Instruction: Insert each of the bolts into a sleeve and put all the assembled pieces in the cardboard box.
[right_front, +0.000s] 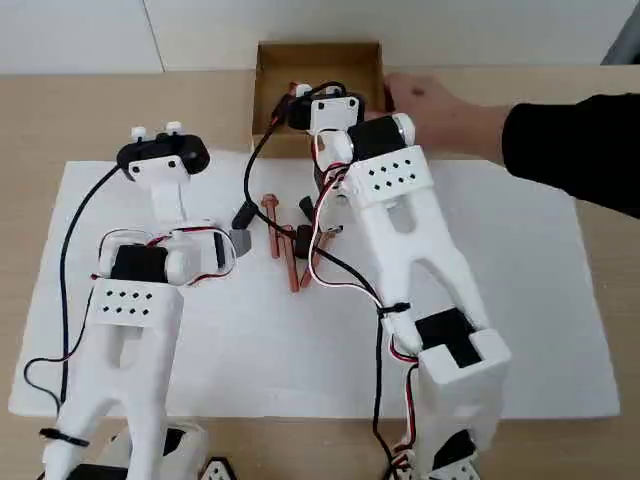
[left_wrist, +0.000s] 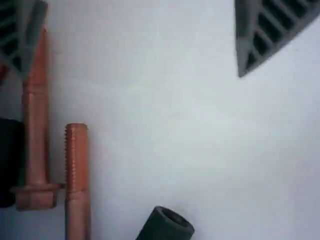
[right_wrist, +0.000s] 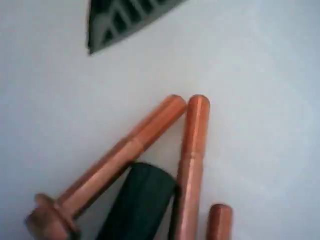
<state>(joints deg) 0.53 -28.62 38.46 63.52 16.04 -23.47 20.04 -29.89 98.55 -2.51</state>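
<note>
1. The worktop (right_front: 40, 110) is pale wood, and a white foam sheet (right_front: 520, 300) covers most of it. Both arms stand at the sheet's near edge.
2. Behind the worktop is a plain light wall (right_front: 100, 30).
3. The cardboard box (right_front: 262, 95) stands open on the bare wood at the sheet's far edge. A person's hand (right_front: 430, 105) touches its right wall. The right arm's wrist hangs in front of the box and hides part of its inside.
4. Three copper-coloured bolts (right_front: 291, 258) lie loose on the sheet between the two arms, on the near side of the box.
5. In the right wrist view, two of these bolts meet at their plain ends. A black sleeve (right_wrist: 140, 205) lies in the wedge between them and touches both.
6. The left gripper (left_wrist: 131, 65) hangs over the sheet just beside the bolts. Its jaws are open, with bare white sheet between them.
7. In the left wrist view, two bolts lie side by side pointing the same way. A second sleeve (left_wrist: 166, 227) lies near them, apart from both.
8. The right gripper (right_wrist: 107, 30) is over the cluster of bolts. I cannot tell whether its jaws are open or closed.
</note>
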